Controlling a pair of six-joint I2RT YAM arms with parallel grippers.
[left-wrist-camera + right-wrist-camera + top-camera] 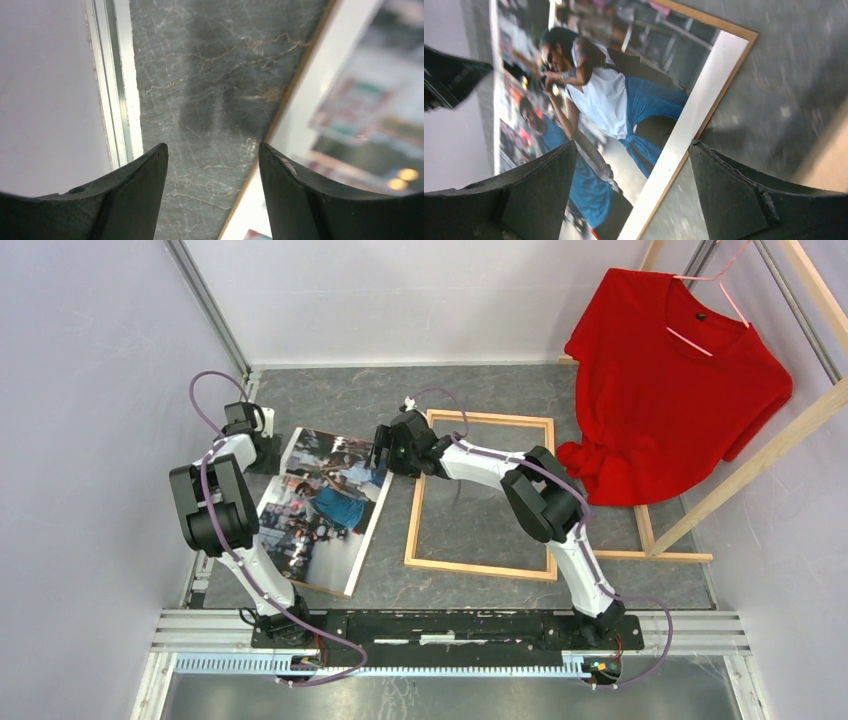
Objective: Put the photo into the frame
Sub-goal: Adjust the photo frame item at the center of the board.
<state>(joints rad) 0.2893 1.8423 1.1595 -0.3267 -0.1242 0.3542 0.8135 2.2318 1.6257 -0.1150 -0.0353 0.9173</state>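
Reaching across from its base on the right side, the right gripper [633, 145] hangs low with its fingers spread wide and nothing between them. One finger is over the printed picture and the other over bare table [500, 390], so the white-bordered edge of the photo [325, 505] runs through the gap. That looks to me like a set-up for pinching this edge near the far corner. The left gripper [212, 147] is parted and empty too. It is poised over the marbled tabletop just beside the opposite long edge, by the side wall. I'd guess it sits there because so large and thin a sheet would sag or swing if taken from one side only. The photo lies picture-side up on the left half of the table; I cannot tell whether every corner is flat. The frame [480, 570] lies just beside it to the right, with grey table showing through its opening, so nothing is in it yet. Well clear at the back right, a red T-shirt [670, 390] hangs on a wooden rack [760, 462].
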